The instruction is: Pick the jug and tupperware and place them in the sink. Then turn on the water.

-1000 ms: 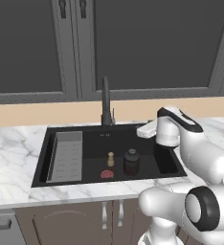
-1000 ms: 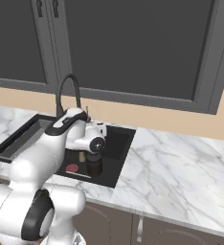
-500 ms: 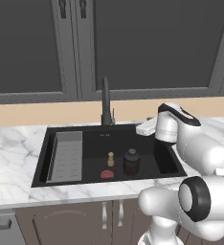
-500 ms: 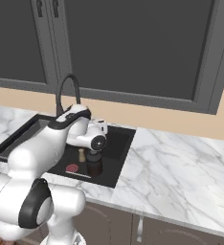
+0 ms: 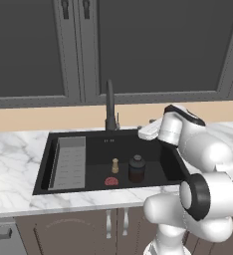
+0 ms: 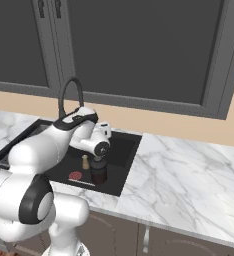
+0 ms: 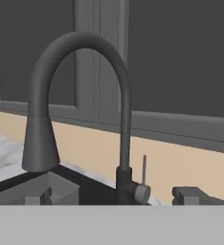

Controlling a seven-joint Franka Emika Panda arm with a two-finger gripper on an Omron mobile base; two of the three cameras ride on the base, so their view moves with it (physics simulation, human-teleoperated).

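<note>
The squat dark jug (image 5: 137,168) (image 6: 99,172) stands upright on the floor of the black sink (image 5: 96,169) (image 6: 123,150). At the sink's back rim rises the tall black gooseneck faucet (image 5: 110,107) (image 6: 69,95) (image 7: 121,100), with a thin lever (image 7: 143,168) at its base. My gripper (image 5: 144,132) (image 6: 107,131) (image 7: 116,195) hovers over the sink's back right part, level with the faucet's base and pointing at it. It is open and holds nothing. The tupperware is out of view, and no water is in view.
A small brass peg (image 5: 115,165) (image 6: 85,161) and a flat red disc (image 5: 111,181) (image 6: 75,175) lie beside the jug. A grey ribbed rack (image 5: 68,162) lines the sink's left side. White marble counter (image 6: 189,170) surrounds the basin, under dark cabinet doors (image 5: 153,45).
The hand has edged a little toward the back of the sink and the faucet. Its jaws stay open, and the jug, peg and disc have not moved.
</note>
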